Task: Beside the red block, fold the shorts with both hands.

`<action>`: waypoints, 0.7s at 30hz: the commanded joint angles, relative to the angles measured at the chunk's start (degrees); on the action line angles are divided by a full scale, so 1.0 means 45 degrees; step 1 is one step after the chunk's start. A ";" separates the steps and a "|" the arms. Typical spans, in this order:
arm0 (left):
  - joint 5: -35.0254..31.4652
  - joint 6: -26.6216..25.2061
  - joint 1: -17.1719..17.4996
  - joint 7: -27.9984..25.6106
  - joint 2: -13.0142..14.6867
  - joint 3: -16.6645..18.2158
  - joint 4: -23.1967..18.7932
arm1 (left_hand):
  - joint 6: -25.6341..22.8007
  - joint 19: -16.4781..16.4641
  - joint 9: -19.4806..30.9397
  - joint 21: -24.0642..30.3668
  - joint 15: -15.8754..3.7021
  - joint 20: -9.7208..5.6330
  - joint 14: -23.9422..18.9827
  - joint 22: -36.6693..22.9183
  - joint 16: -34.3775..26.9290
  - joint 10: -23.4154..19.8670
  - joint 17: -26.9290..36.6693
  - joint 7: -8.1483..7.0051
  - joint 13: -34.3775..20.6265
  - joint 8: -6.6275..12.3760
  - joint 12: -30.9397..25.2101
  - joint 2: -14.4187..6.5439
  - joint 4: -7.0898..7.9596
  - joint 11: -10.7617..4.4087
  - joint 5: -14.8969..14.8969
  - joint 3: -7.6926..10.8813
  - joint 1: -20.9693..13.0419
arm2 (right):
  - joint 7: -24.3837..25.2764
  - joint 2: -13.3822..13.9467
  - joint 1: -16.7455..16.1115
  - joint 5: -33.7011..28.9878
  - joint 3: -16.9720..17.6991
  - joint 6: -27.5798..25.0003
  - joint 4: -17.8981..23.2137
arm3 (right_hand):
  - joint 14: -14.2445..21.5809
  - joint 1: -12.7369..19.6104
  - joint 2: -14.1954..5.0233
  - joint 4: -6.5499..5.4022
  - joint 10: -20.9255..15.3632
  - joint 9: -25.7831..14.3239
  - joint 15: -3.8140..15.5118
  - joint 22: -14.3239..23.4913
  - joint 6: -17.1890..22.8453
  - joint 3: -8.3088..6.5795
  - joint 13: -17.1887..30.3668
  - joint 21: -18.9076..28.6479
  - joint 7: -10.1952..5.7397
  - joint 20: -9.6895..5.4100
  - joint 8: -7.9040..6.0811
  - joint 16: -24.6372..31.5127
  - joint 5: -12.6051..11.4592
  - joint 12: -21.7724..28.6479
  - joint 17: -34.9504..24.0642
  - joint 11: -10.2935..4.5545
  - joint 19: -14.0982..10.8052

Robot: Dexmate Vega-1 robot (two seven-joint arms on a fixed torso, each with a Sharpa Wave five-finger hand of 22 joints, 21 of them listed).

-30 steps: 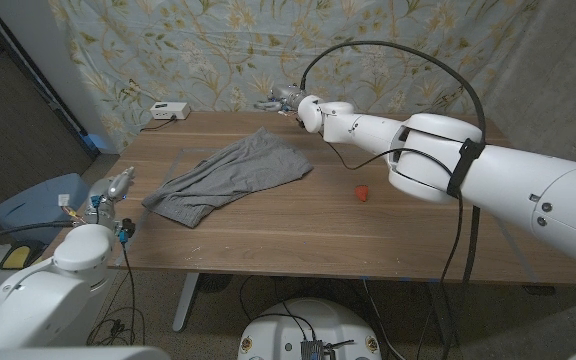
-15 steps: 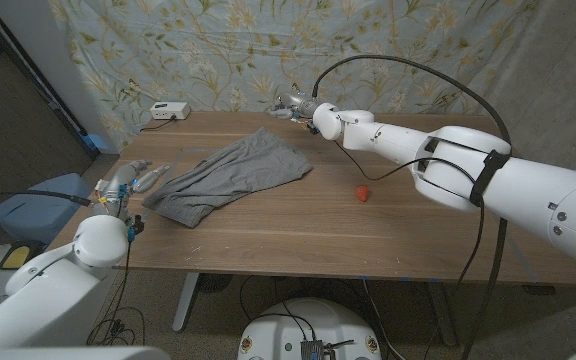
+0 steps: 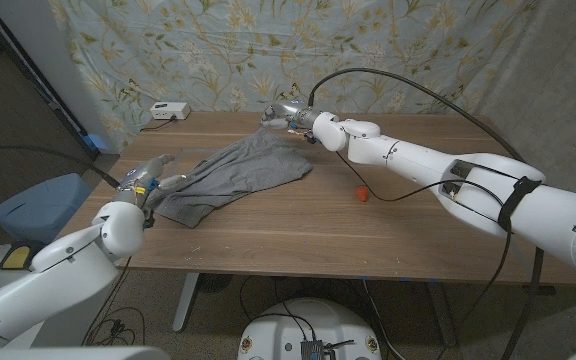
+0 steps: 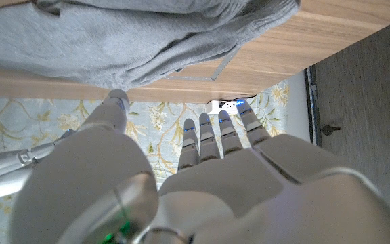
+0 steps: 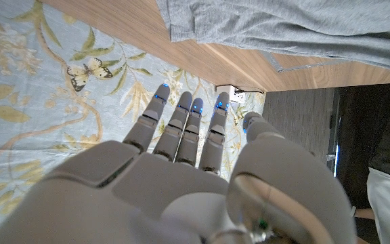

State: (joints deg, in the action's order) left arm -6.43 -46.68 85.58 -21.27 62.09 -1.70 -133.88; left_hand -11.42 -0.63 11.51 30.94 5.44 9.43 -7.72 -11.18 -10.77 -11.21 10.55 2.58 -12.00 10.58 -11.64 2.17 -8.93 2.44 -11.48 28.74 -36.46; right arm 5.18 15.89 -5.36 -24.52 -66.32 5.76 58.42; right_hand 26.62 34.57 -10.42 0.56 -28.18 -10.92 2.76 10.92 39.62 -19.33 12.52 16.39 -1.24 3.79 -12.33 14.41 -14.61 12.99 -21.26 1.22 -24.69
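Observation:
Grey shorts (image 3: 233, 173) lie spread and rumpled on the wooden table (image 3: 298, 235), left of centre. A small red block (image 3: 362, 192) sits to their right, apart from them. My left hand (image 3: 150, 176) hovers at the shorts' near left corner, fingers apart and holding nothing. My right hand (image 3: 286, 115) hangs over the shorts' far right corner, fingers partly curled, empty. The shorts (image 4: 134, 41) spread beyond my open left hand (image 4: 202, 169) in the left wrist view. In the right wrist view the shorts (image 5: 296, 30) lie past my part-open right hand (image 5: 181, 163).
A white box (image 3: 170, 111) with a cable stands at the table's far left corner. A floral curtain (image 3: 268, 50) hangs behind the table. A blue object (image 3: 38, 200) sits on the floor to the left. A person's light clothing (image 5: 388, 203) shows in the right wrist view.
My left hand moved from beside the table's left edge to the shorts' near left corner. My right hand moved left along the far edge toward the shorts' far corner.

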 commanded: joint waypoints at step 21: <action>-0.5051 -0.7202 -0.9279 0.6097 0.3217 -1.1517 -0.1598 | 0.1138 -0.0108 -0.0103 -0.0186 0.0388 0.0464 0.0909 -0.0001 0.0063 0.1122 0.0035 0.0052 -0.0024 -0.0109 0.0121 0.0520 0.0037 0.0107 -0.0410 -0.0592 -0.0761 | -0.2610 0.0498 -0.1496 -0.1490 0.0870 -0.0475 0.2039 | -0.0659 -0.0668 0.0229 -0.0483 0.1178 -0.0014 0.0391 0.0010 -0.1814 -0.0278 -0.0017 -0.0200 -0.0466 0.0123 0.0503 -0.0357 0.0515 -0.0461 -0.0059 -0.0039 0.0270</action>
State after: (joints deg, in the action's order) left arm -19.73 -72.92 58.14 -4.36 75.20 -35.46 -140.68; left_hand -6.79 -1.02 10.91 30.43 7.12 11.08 -4.20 -11.08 -10.71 -6.60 10.54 2.88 -11.98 10.14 -11.19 3.91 -8.76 2.94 -12.81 26.57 -39.83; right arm -0.91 19.28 -11.45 -31.29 -62.60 5.51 68.24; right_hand 24.35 32.94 -9.58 -0.68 -24.29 -10.93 2.48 10.93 33.57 -20.76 12.24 15.82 -2.86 4.33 -10.37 12.98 -12.78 11.24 -21.19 0.96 -24.11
